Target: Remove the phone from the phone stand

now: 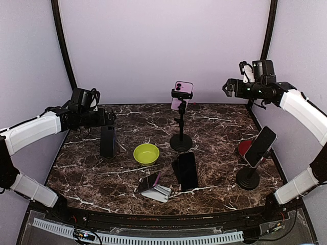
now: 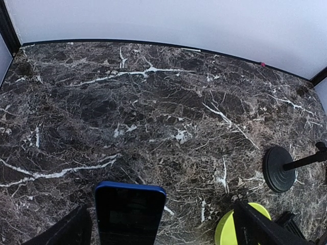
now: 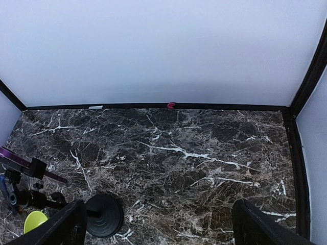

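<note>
Hovering high at the back right, the right gripper (image 1: 228,88) is spreading its fingers (image 3: 66,227) wide around nothing. The pink phone (image 1: 182,94) is sitting clamped atop the tall stand (image 1: 181,139), well to its left and lower, cut off at the right wrist view's edge. The left gripper (image 1: 111,118), equally wide, is hanging over an upright blue phone (image 2: 130,212).

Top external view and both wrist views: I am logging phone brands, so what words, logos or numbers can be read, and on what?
No text can be read in any view.
The pink phone: back shows only camera lenses, no legible logo.
The blue phone: screen dark.
The black phone propped up on a low stand: no markings visible.
The phone on the right-hand stand: too small to tell.
</note>
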Robot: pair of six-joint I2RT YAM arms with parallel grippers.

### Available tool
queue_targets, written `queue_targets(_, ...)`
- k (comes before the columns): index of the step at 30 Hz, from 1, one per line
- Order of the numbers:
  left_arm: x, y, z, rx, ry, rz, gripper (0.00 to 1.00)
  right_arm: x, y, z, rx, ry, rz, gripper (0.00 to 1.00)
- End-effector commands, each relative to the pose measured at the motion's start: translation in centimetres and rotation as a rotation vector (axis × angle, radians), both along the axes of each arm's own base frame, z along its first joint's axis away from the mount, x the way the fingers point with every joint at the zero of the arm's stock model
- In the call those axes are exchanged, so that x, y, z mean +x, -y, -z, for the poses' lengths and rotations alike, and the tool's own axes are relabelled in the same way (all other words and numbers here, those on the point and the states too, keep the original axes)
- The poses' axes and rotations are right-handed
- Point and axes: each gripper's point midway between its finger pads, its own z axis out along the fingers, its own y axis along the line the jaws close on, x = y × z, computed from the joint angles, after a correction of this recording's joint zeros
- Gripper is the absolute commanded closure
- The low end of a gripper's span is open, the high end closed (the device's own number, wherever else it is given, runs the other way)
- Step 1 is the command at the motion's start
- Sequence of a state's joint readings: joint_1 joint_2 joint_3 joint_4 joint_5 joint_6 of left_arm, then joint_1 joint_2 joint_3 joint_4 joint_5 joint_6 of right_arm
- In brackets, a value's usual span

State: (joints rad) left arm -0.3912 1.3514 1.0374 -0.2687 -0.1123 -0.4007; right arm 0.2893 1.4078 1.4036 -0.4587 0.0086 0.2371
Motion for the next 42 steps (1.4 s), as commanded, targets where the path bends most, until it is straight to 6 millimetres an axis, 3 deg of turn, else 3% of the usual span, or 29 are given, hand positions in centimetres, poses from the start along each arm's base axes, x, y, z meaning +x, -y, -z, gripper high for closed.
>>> queue_targets(1, -0.1, 0.1, -2.7, -0.039, 0.075, -0.006, 0.01, -0.8, 0.6, -2.8, 0.04, 0.101, 0.041, 0.01)
queue_targets(7, -1.2, 0.3, -2.8, 0.062, 0.025, 0.093, 0.01, -1.8, -0.1, -3.7, 0.056, 0.089, -0.01, 0.01)
queue_targets(13, -3.4, -0.7, -4.2, 0.081, 0.073, 0.121, 0.01, -4.6, -2.0, -5.3, 0.097, 0.124, -0.165, 0.01)
queue_targets(21, -5.2, -1.2, -0.6, 0.104, -0.019, 0.127, 0.01, -5.9, -2.0, -6.0, 0.103, 0.155, -0.192, 0.01)
queue_targets(31, -5.0, -1.4, 5.4, 0.113, -0.102, 0.095, 0.01, -6.3, -3.2, -4.8, 0.106, 0.137, -0.269, 0.01)
queue_targets(42, -3.1, -0.5, 7.5, 0.11, -0.108, 0.093, 0.01, -6.5, -3.4, -5.0, 0.11, 0.143, -0.286, 0.01)
